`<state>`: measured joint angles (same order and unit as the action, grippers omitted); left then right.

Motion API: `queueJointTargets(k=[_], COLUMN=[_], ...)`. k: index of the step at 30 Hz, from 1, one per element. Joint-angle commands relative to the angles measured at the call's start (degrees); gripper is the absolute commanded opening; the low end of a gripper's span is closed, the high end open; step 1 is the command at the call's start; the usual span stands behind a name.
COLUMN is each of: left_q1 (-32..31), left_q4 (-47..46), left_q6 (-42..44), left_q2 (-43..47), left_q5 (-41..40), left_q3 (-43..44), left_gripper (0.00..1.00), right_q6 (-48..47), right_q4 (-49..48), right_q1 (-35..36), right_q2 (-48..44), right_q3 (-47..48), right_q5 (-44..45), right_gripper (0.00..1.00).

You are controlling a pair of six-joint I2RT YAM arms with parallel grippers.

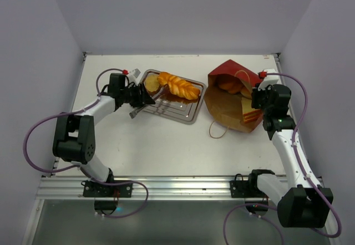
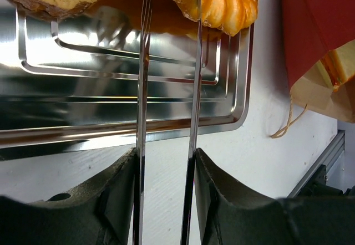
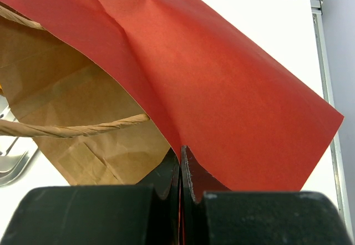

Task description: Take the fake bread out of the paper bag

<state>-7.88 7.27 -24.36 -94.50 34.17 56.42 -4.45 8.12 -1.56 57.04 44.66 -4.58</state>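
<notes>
The red paper bag [image 1: 228, 69] lies on its side at the right with its mouth facing the tray. Glossy fake bread [image 1: 232, 85] and a pale slice [image 1: 249, 111] show inside it. My right gripper [image 1: 257, 98] is shut on the bag's upper wall [image 3: 222, 73], pinching the paper between its fingers [image 3: 181, 149]. A braided golden loaf [image 1: 178, 86] and a round slice [image 1: 151, 83] lie on the metal tray [image 1: 178, 113]. My left gripper [image 1: 141, 97] is partly open around metal tongs [image 2: 141, 117]. Their arms are spread, and their tips reach the braided loaf [image 2: 227, 4].
The bag's string handle [image 1: 218, 129] lies loose on the white table in front of the bag. The back wall and side walls enclose the table. A metal rail [image 1: 177, 187] runs along the near edge.
</notes>
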Motion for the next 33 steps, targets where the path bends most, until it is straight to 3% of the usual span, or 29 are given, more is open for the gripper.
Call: queueJointTargets(k=[1,18,26,28,33], left_q1=[0.4,0.5,0.1,-1.6,-15.2], left_q4=[1.6,2.9,1.4,0.9,-0.3], left_q6=[1.8,1.1,-0.8,-1.6,-3.5], left_q2=[2.9,5.3,16.3,21.3,29.1], left_q5=[-2.1,0.8,7.7,8.9,5.0], left_q3=[2.3,1.4,-5.4,-8.4,-11.2], left_gripper=[0.47,0.50,0.44,0.43,0.43], right_q6=[0.2,0.1,-0.6,-1.3,-3.8], right_q4=[-1.2,-1.2,-0.8,-0.5,1.5], right_q1=[-0.4,-0.4,-0.4,-0.4,-0.7], right_q2=[-0.4,-0.8,-0.5,-0.3,0.3], right_q3=[0.3,0.3,0.4,0.8,1.9], right_q5=[-0.7,-0.9,-1.7,-2.7,-5.8], right_gripper=[0.00,0.00,0.00,0.00,0.00])
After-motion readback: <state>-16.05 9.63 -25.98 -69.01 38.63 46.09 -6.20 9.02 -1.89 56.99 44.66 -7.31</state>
